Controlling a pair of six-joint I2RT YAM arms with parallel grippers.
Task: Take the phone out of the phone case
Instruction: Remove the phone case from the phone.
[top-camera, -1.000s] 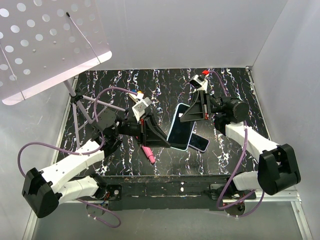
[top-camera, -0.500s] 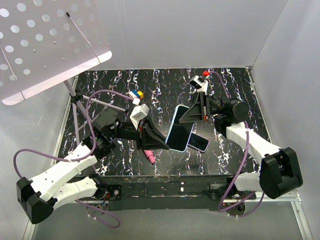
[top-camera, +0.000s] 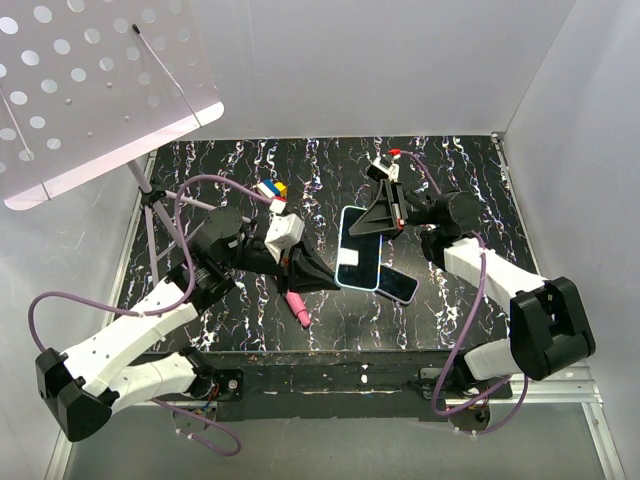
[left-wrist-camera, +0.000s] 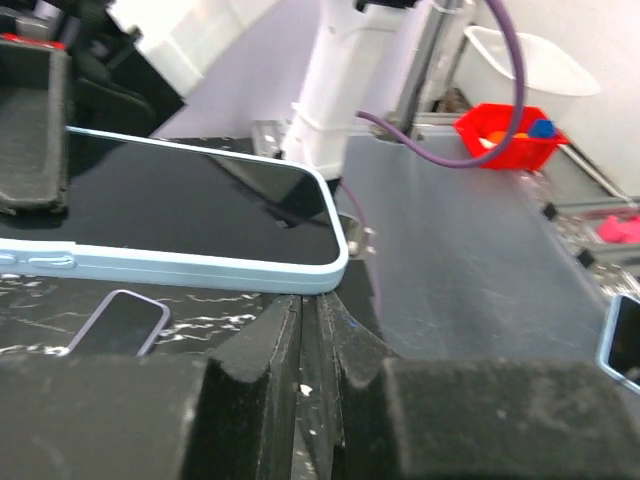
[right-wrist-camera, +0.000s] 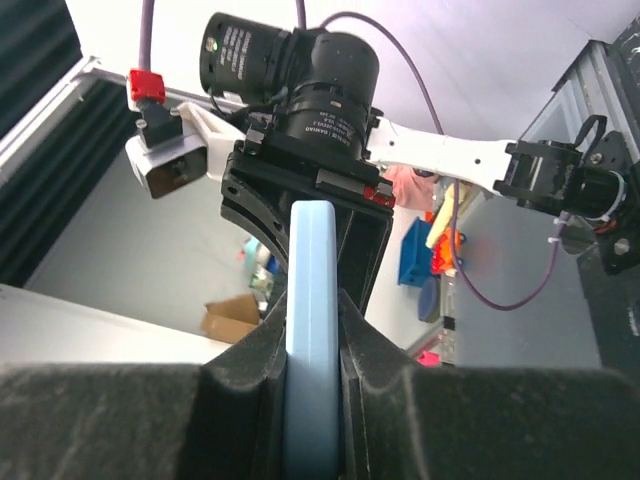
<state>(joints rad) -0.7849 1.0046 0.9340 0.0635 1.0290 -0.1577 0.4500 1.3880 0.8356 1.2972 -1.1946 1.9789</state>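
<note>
Pale blue is the colour of the phone case (left-wrist-camera: 200, 268), and the phone (top-camera: 362, 255) sits inside it, so it is not out yet. The right pincer (right-wrist-camera: 312, 330) is clenched on the right long side of the phone case, near its far end, and seems to hold it tipped up off the black worktop (top-camera: 460, 180). The long way of the phone case runs from that far end down toward the arm bases. The left pincer (left-wrist-camera: 312, 320) is squeezed closed with nothing in it. Its tips sit just beside the near left corner of the phone case, a little under it. So the left pincer is the nearer one to the free end. I think it has to push or peel at that corner next. Another phone (top-camera: 402, 286) lies flat just right of the phone case's near end.
</note>
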